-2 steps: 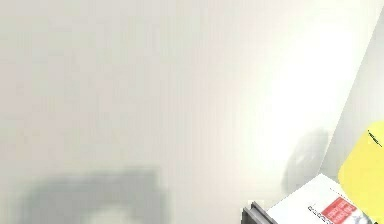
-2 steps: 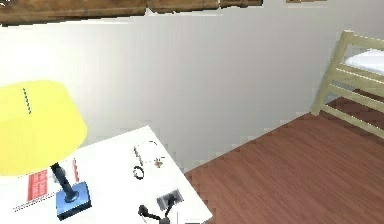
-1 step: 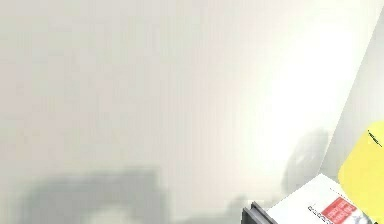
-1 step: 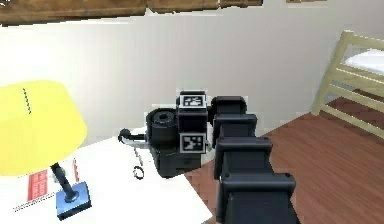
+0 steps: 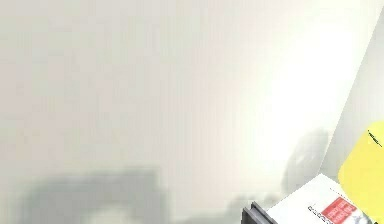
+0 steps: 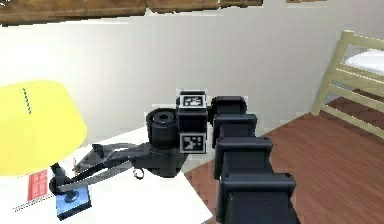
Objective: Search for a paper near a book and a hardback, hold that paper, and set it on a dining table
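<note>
White tabletop (image 6: 118,140), yellow lamp (image 6: 35,120), wooden floor (image 6: 320,150)

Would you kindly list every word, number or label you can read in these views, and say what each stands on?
No text can be read.
Red-and-white item: rows of print, too small to read.
White squares on the arm: black patterns, no letters or numbers.
Blue thing: pale mark, too small to read.
</note>
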